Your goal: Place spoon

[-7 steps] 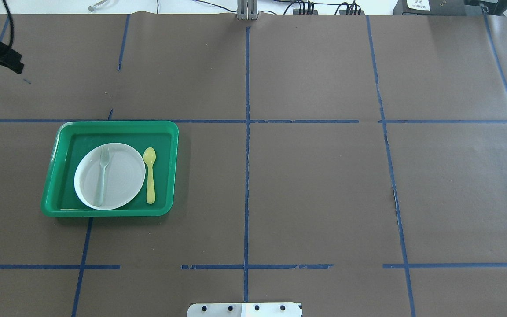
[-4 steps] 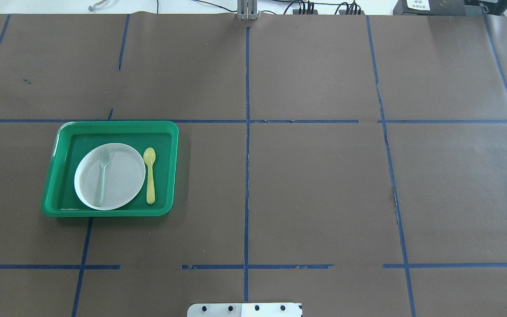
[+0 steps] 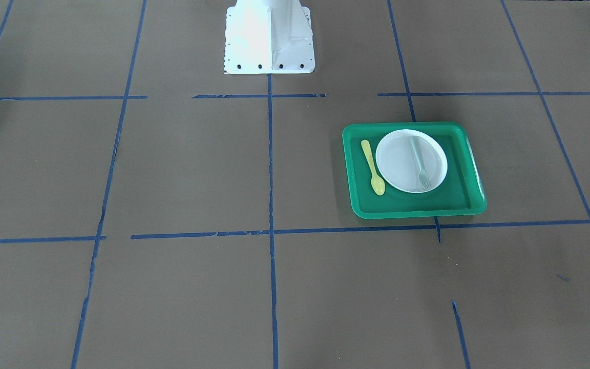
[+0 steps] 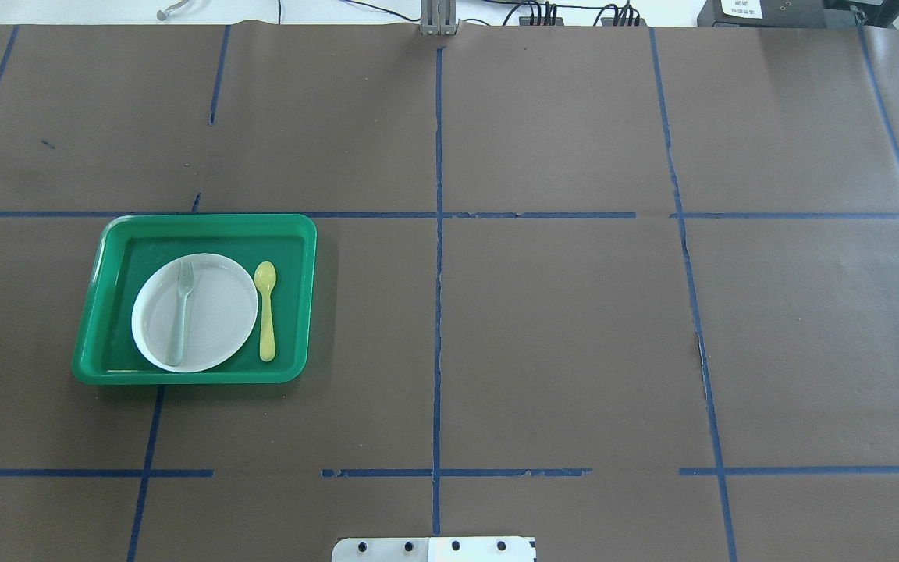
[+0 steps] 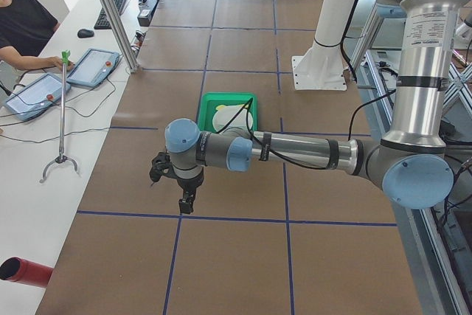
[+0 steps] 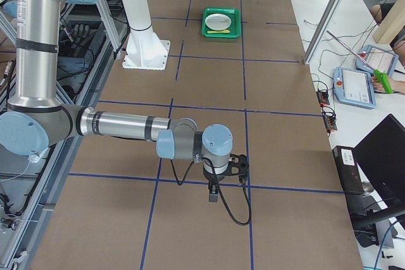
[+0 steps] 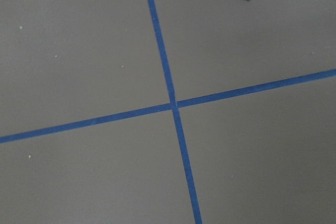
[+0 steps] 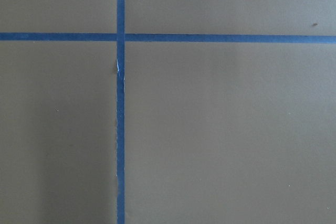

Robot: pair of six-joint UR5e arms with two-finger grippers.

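The yellow spoon (image 4: 266,312) lies flat in the green tray (image 4: 207,221), just right of the white plate (image 4: 219,312), with its bowl pointing away from the robot. It also shows in the front view (image 3: 373,168). A pale fork (image 4: 182,312) lies on the plate. My left gripper (image 5: 186,201) shows only in the exterior left view, low over bare table far from the tray; I cannot tell if it is open. My right gripper (image 6: 213,193) shows only in the exterior right view, far from the tray (image 6: 221,22); I cannot tell its state.
Brown paper with blue tape lines (image 4: 438,234) covers the table. The robot's white base plate (image 3: 269,41) stands at the table's near edge. An operator and tablets (image 5: 92,68) are on a side bench beyond the table.
The left arm's dark gripper, at the overhead view's top left edge one second ago, has left that view. Tray, plate, fork and spoon have not moved.
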